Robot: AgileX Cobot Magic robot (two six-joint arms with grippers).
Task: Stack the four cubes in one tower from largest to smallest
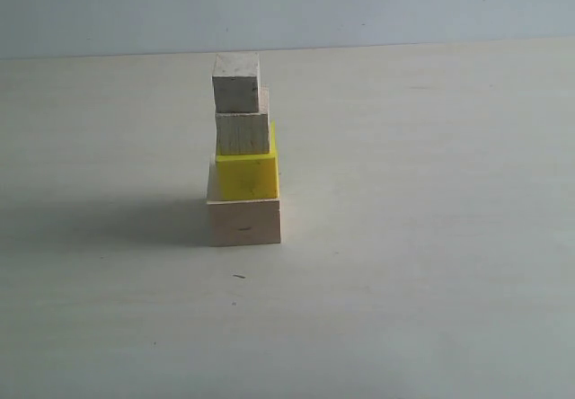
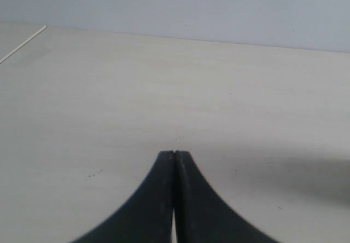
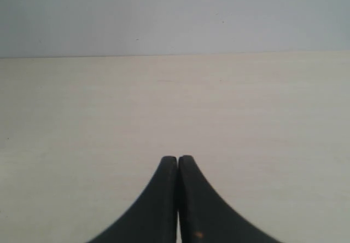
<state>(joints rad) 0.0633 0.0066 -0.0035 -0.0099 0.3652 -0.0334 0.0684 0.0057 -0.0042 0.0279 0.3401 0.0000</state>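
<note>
In the exterior view a tower of four cubes stands a little left of the table's middle. The large pale wooden cube (image 1: 244,221) is at the bottom, with a small dark mark on its front. On it sits the yellow cube (image 1: 247,174), then the tan wooden cube (image 1: 243,134), and the whitish cube (image 1: 236,83) on top. Neither arm shows in that view. My left gripper (image 2: 175,153) is shut with nothing in it, over bare table. My right gripper (image 3: 178,158) is shut and empty as well. No cube shows in either wrist view.
The pale table (image 1: 431,237) runs back to a grey-blue wall (image 1: 404,4). The tower's shadow falls to its left. A thin pale line (image 2: 22,45) marks the table near one corner of the left wrist view.
</note>
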